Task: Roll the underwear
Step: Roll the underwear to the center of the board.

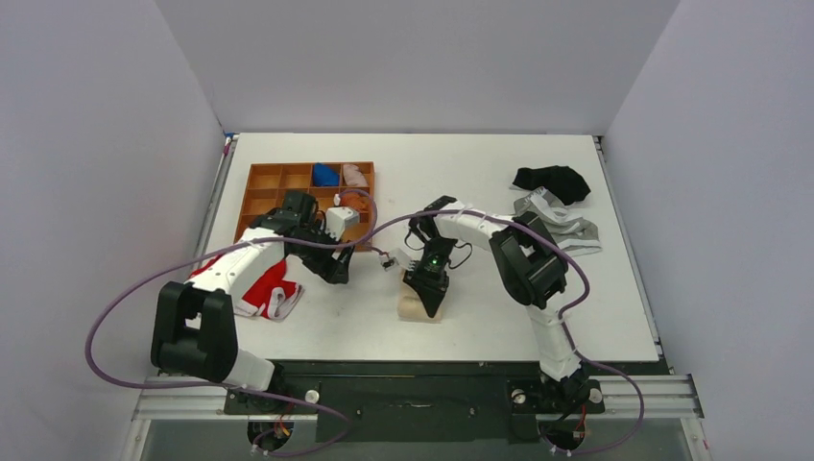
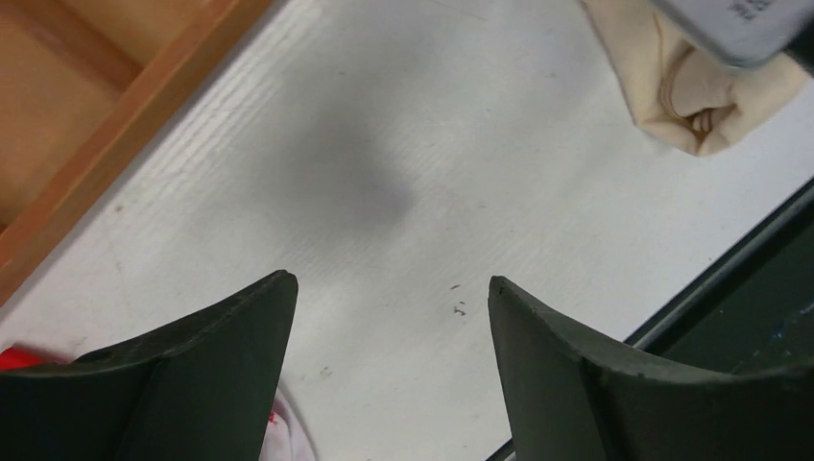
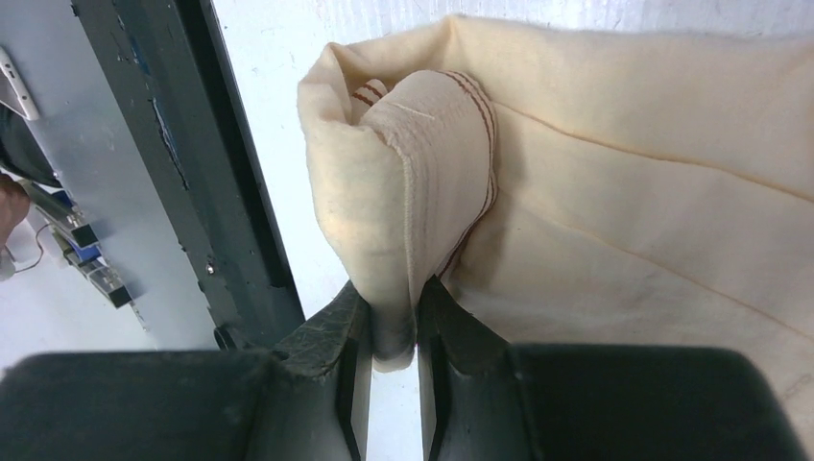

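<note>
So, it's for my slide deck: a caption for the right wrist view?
The right gripper, fingers shut on a fold of the cream underwear.

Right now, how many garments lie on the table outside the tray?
4: cream underwear front centre, red garment front left, grey garment and black garment far right; more may be hidden.

Seen from above, the right hand (image 1: 428, 296) covers most of the underwear (image 1: 413, 309); only a cream edge shows. The left arm (image 1: 240, 264) hides part of the red garment (image 1: 261, 286). In the wooden tray (image 1: 249, 192), the blue and pink contents are too small to identify.
</note>
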`<state>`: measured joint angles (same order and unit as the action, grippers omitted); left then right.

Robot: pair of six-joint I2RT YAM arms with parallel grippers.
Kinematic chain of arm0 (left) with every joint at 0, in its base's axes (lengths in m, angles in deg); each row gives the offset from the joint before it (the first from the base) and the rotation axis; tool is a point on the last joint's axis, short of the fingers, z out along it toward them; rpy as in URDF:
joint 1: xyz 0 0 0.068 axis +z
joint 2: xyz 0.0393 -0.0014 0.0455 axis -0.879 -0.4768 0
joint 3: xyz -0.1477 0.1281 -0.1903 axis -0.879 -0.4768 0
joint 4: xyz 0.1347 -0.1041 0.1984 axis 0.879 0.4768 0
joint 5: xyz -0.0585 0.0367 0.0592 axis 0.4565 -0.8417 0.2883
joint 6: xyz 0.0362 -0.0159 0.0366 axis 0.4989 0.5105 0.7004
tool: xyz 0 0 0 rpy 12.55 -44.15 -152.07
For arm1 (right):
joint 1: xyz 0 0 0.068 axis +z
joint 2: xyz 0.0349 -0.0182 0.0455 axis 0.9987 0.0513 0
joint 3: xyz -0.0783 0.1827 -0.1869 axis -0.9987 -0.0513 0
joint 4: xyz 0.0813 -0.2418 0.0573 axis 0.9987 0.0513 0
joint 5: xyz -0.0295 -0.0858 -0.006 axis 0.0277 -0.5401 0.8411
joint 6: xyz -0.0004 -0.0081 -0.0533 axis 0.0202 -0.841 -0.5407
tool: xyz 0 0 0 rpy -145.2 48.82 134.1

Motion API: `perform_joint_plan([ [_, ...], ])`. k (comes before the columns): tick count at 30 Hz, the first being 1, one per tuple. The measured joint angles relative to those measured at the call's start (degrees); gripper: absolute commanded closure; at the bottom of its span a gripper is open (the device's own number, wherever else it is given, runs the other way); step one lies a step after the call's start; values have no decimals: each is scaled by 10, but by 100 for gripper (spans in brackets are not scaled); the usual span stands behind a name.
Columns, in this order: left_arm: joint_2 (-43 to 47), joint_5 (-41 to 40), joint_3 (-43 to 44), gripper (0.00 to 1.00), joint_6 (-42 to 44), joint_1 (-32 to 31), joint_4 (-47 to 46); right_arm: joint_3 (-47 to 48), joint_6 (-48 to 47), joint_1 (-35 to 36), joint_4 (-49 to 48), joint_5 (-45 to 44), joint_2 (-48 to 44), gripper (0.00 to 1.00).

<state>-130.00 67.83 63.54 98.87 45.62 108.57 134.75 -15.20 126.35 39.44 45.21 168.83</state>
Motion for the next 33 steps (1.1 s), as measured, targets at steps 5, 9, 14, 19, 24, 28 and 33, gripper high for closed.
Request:
perform_joint_plan([
  [5,14,-26,-12,28,-20,34,-30,8,0,-6,10,9,10,100],
  [9,37,-32,-22,27,-26,58,-44,26,-2,-12,26,17,25,100],
  [14,97,-27,-36,22,-23,71,-55,71,-12,-21,64,31,62,100],
  [19,157,3,-44,20,2,68,-56,110,-21,-26,101,35,92,100],
  [24,171,12,-44,15,33,27,-45,149,-29,-26,132,36,120,100],
  [28,171,-4,-44,7,46,-51,-43,162,-34,-30,149,44,133,100],
  [33,162,-39,-42,2,52,-153,-47,169,-35,-36,161,55,146,100],
])
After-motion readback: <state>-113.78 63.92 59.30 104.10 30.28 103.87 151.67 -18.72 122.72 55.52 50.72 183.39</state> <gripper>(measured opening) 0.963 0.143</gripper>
